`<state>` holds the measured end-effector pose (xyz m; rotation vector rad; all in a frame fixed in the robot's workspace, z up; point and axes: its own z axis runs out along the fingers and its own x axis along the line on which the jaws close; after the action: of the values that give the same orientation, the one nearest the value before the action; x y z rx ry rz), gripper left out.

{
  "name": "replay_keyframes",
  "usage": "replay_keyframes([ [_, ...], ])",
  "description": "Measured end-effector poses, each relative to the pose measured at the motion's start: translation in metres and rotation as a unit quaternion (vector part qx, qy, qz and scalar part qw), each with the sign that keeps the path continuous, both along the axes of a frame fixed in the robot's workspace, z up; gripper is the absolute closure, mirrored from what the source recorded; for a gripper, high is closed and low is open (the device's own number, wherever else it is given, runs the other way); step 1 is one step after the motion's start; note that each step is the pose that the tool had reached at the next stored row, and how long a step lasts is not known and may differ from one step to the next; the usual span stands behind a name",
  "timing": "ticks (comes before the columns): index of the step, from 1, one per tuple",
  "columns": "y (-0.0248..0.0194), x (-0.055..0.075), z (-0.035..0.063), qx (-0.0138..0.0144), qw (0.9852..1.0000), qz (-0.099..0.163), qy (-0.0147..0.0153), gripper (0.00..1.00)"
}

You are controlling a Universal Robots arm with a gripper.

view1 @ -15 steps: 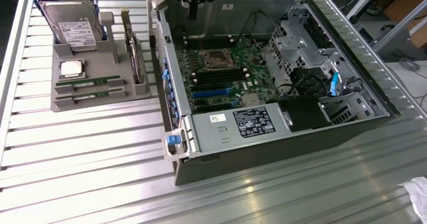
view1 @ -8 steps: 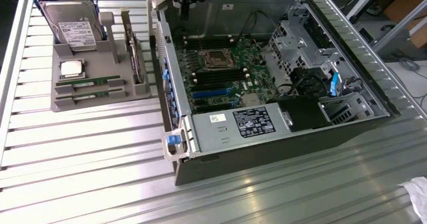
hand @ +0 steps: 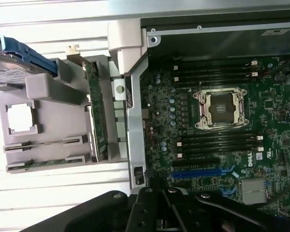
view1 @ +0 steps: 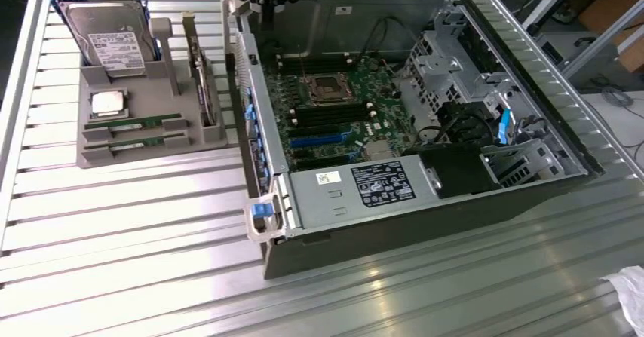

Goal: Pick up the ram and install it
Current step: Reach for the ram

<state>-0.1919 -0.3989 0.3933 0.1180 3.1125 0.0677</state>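
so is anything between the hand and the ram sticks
nothing lies over the ram sticks. the hand hangs above the case wall; an upright card in the tray stands between on a low sideways path

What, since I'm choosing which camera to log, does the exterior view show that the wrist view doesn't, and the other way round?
Exterior view: the power supply with its label and the metal drive cage at the exterior view's right of the motherboard.
Wrist view: the gripper, black and close to the lens.
Both: the grey tray, its two ram sticks lying side by side, the CPU chip, the hard drive and the empty CPU socket.
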Motion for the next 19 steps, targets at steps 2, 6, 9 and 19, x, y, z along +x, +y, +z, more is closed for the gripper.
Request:
replay_keyframes([
  [2,0.0,-0.004,0.0,0.0,1.0,0.0,0.0,0.89],
  [6,0.0,-0.011,0.0,0.0,1.0,0.0,0.0,0.89],
  [9,0.0,-0.017,0.0,0.0,1.0,0.0,0.0,0.89],
  [19,0.0,-0.028,0.0,0.0,1.0,0.0,0.0,0.89],
])
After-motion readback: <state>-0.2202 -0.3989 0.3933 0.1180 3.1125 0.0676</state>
